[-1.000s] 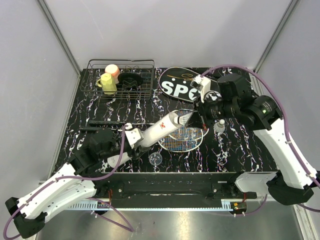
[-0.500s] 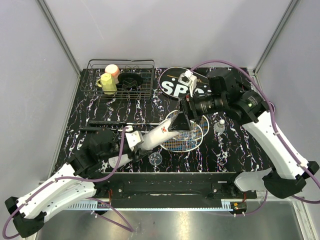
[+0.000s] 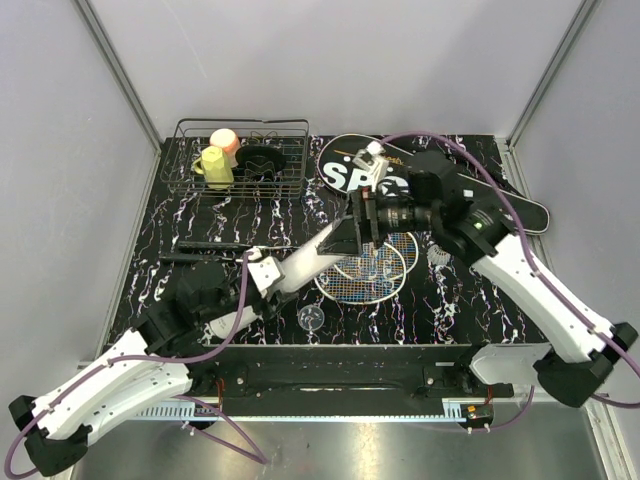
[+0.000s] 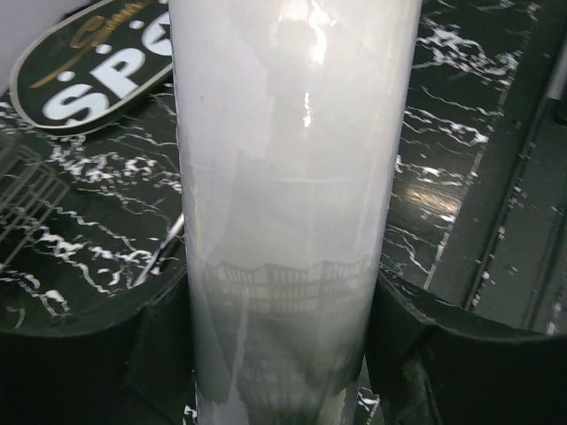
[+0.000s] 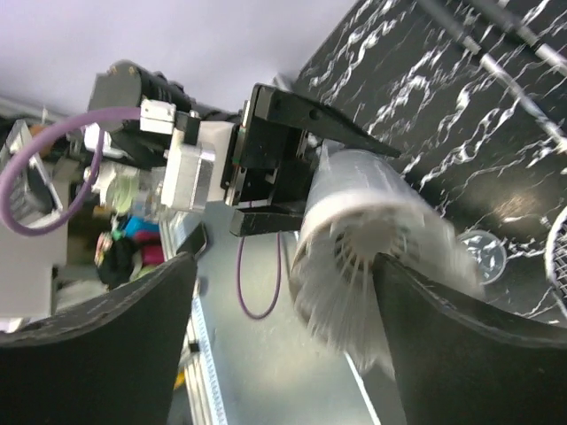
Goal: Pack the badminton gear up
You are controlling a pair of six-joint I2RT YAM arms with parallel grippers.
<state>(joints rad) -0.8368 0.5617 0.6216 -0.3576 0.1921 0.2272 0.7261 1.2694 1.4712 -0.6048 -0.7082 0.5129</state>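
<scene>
Tabletop (image 3: 200, 215) black-marbled, walls (image 3: 400, 60) grey (plain), left gripper (image 4: 283, 354) clamping white tube (image 4: 292, 177) — right gripper (image 5: 285, 266) spread, shuttlecock (image 5: 350, 266) between.

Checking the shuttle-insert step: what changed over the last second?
The right gripper moved a little left, pushing a shuttlecock into the mouth of the long white tube. Its open fingers now flank the shuttlecock sticking out there. The shuttlecock was released. Unchanged: left gripper clamped on the tube; loose shuttlecock, rackets and bag in place.
</scene>
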